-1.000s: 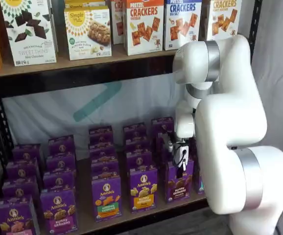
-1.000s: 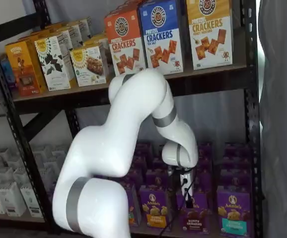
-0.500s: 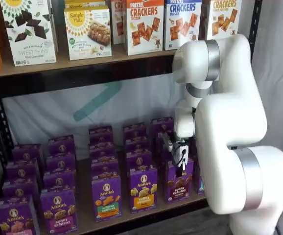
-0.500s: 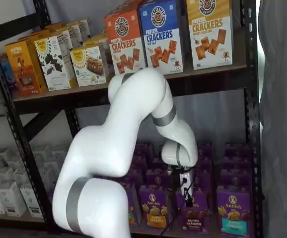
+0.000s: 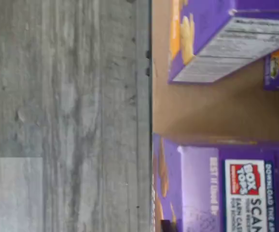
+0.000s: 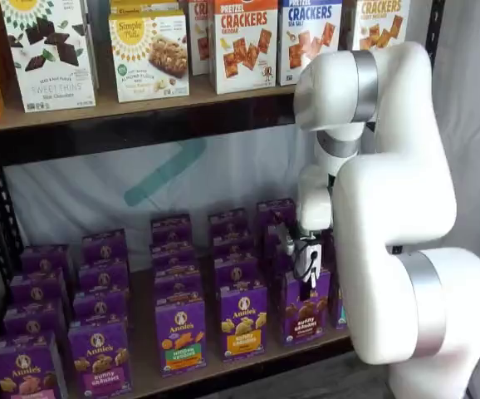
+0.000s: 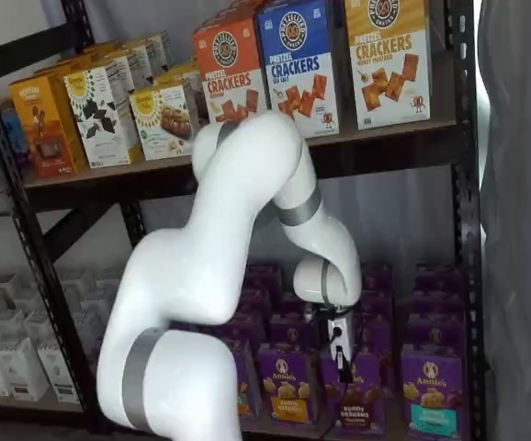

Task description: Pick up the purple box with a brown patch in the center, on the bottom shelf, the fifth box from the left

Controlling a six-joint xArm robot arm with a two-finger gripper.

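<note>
The purple box [image 6: 304, 309] with brown bunny cookies stands at the front edge of the bottom shelf [image 6: 140, 332], and also shows in a shelf view [image 7: 357, 401]. My gripper [image 6: 307, 270] hangs right above it, its dark fingers reaching down to the box top with a black cable beside them; it shows in both shelf views [image 7: 342, 356]. No gap or grip shows between the fingers. In the wrist view the box's purple top [image 5: 197, 188] with a "Box Tops" label fills the near field, beside the bare shelf board [image 5: 202, 111].
A yellow-band purple box [image 6: 242, 320] stands just left of the target and a teal-band one [image 7: 428, 393] to its right. More purple boxes stand behind. Cracker boxes [image 6: 244, 41] line the upper tier. My white arm [image 6: 389, 216] blocks the shelf's right end. Grey floor [image 5: 67, 116] lies beyond the shelf edge.
The gripper has risen a little away from the purple box's top, and the upper arm has swung slightly. The boxes have not moved.
</note>
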